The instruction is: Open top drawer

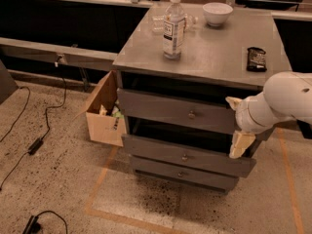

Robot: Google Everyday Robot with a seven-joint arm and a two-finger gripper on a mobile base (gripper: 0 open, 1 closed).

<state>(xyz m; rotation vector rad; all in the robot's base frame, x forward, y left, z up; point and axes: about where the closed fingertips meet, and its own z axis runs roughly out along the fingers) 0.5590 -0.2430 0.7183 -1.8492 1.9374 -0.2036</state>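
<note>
The grey cabinet (209, 57) has three drawers. The top drawer (165, 108) has a plain grey front with a small round knob (191, 114), and a dark gap shows above it. My gripper (237, 126) is at the right end of that drawer front, to the right of the knob and not on it. One cream finger (240, 144) hangs down over the gap above the middle drawer (195, 156). The other finger (233, 103) sits by the drawer's upper right corner. The fingers stand apart and hold nothing.
A water bottle (173, 26), a white bowl (217, 12), a clear bottle lying on its side and a dark packet (257, 58) are on the cabinet top. An open cardboard box (105, 126) sits left of the cabinet. Cables (34, 145) lie on the floor. The bottom drawer (183, 173) is below.
</note>
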